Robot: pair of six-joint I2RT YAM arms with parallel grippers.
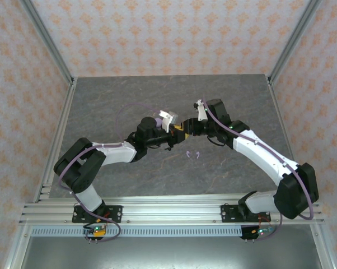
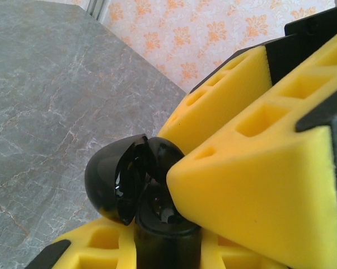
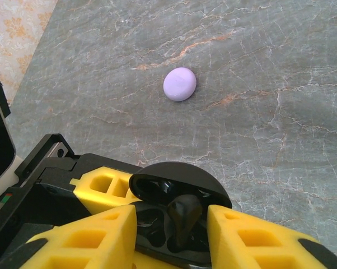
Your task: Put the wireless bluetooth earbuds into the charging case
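2 claws meet at 1 glossy black round charging case point(image 3: 179, 176), lid open, above the grey marbled surface point(image 3: 280, 67).
From above, 2 pale lavender stemmed earbuds point(image 1: 189, 154) lie on the surface near the claws, on the side towards the arm bases, touching neither. The right wrist view adds a lavender oval case point(image 3: 179, 84) lying beyond, and 1 black earbud point(image 3: 183, 213) standing in the black case between the parted yellow pads of the right claw point(image 3: 171, 224). The left claw point(image 1: 176, 129) is clamped on the black case.
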